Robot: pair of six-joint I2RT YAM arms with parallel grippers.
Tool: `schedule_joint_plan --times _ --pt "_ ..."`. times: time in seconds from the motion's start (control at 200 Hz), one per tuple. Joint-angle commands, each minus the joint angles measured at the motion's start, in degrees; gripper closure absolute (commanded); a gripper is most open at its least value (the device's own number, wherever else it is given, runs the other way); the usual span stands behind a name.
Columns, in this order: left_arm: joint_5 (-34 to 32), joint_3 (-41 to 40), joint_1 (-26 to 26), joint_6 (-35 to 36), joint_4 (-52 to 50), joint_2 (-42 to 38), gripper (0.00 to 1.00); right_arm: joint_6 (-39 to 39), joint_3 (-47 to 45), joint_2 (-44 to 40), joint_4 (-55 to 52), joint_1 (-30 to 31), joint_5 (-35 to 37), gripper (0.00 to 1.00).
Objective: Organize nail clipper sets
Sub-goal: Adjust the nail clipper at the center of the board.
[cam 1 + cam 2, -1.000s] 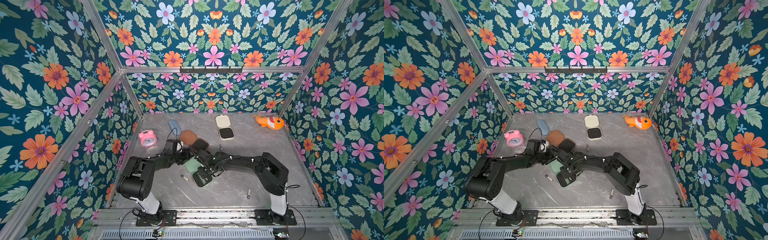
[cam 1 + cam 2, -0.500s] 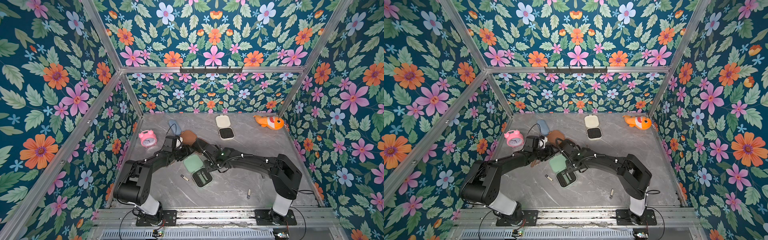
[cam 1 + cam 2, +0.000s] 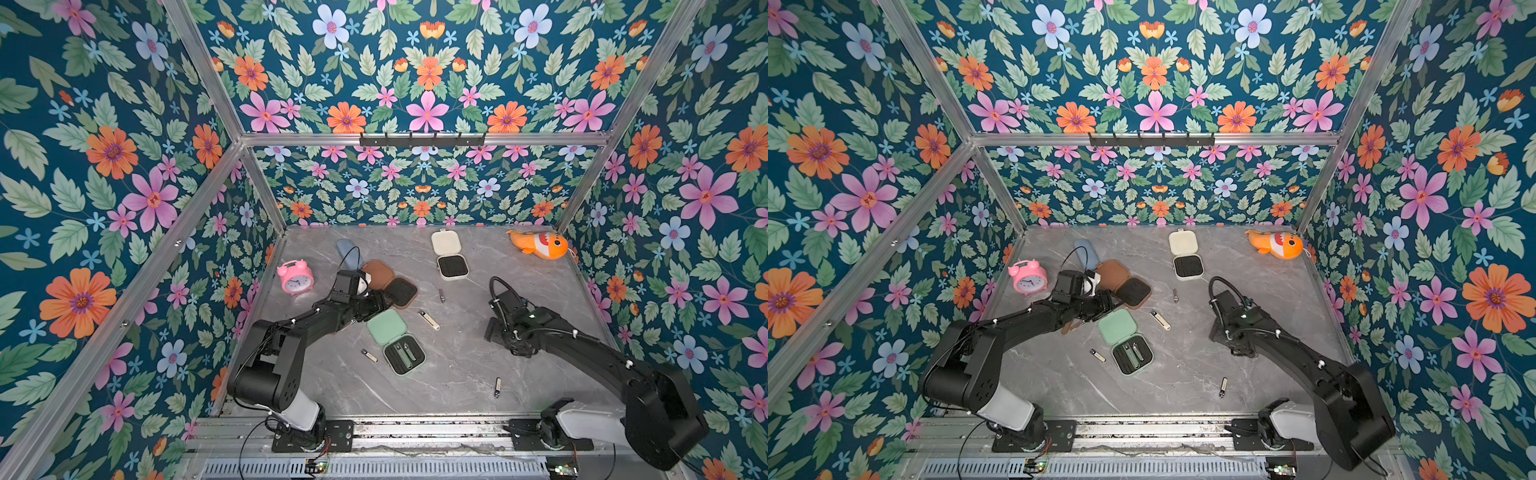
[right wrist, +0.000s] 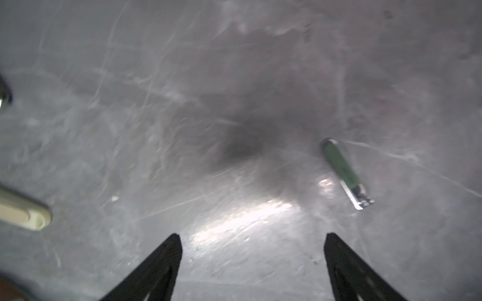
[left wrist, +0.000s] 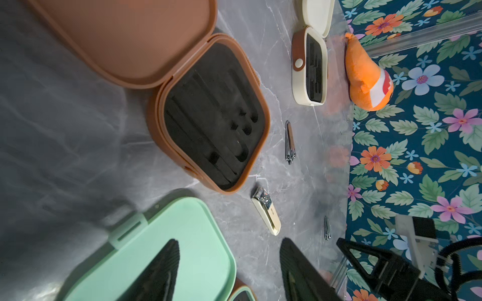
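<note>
table edges: the table (image 3: 457, 365) is shut in by floral walls (image 3: 602, 291) on the left, back and right. A metal rail (image 3: 415, 428) carrying both arm bases closes the front.
open room: the widest bare stretch runs from the mint case (image 3: 386, 326) across to the right arm (image 3: 582, 349) and down to the rail. The back middle is bare too, but for the cream case.
left gripper (image 5: 229, 241): jaws about half apart, clamped on nothing. One finger hangs over the mint case lid, the other over bare table beside it. Whether the finger touches the lid cannot be told.
right gripper (image 4: 252, 235): jaws spread wide and empty, pointing down over bare table in the right half.
mint case: open flat, left of centre, lid toward the back. Two tools (image 3: 405, 353) sit in its black insert.
brown case (image 3: 378, 274): open, just behind the mint case lid, close beside the left wrist.
cream case (image 3: 445, 242): open near the back wall, well apart from both arms.
loose clippers: the beige clipper (image 3: 429, 320) lies just right of the mint case lid and the silver clipper (image 3: 441, 295) just right of the brown case. The small clipper (image 3: 369, 355) is just left of the mint case base. The green clipper (image 4: 344, 173) lies alone toward the front.
in the way: the left arm (image 3: 291, 332) lies across the left side, its gripper hemmed in by the mint and brown cases.
others: the clock (image 3: 295, 277) and pouch (image 3: 347, 249) sit behind the left arm, and the plush fish (image 3: 538, 244) in the back right corner.
</note>
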Motion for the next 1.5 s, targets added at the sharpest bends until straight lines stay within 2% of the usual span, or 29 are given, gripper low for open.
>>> schedule_joint_plan --times 0.0,0.12,0.215,0.455,0.915,1.035,1.145,1.37,1.495 --pt "0.7 -0.1 0.0 0.2 1.5 0.4 0.36 1.5 -3.4 -4.5 -0.6 -5.9 -2.1 0.11" --pt "1.1 0.0 -0.2 -0.2 2.2 0.9 0.36 0.2 -7.4 -7.1 2.0 -13.0 -6.7 0.10" --pt "1.4 0.0 -0.2 -0.2 2.4 1.0 0.36 -0.9 -8.4 -5.9 3.5 -15.3 -8.2 0.10" --pt "1.5 0.0 -0.3 -0.2 2.4 1.0 0.36 -3.2 -6.4 1.2 6.8 -17.1 -9.5 0.10" --pt "2.0 -0.6 -0.4 -0.7 3.6 1.8 0.35 -4.7 -4.8 5.8 8.4 -17.2 -12.5 0.13" --pt "1.8 -0.6 -0.4 -0.8 3.8 1.9 0.35 -2.9 -6.0 6.0 10.4 -15.7 -15.3 0.15" --pt "1.8 -0.7 -0.5 -1.2 4.2 2.0 0.35 -0.4 -5.7 6.9 11.4 -10.7 -15.0 0.15" --pt "1.8 -0.5 -0.6 -1.1 4.0 2.2 0.35 5.4 -4.3 12.5 17.2 -3.4 -16.7 0.15" --pt "1.8 -0.5 -0.6 -0.8 3.7 2.3 0.35 5.9 -1.1 16.0 18.3 -2.0 -16.8 0.15"
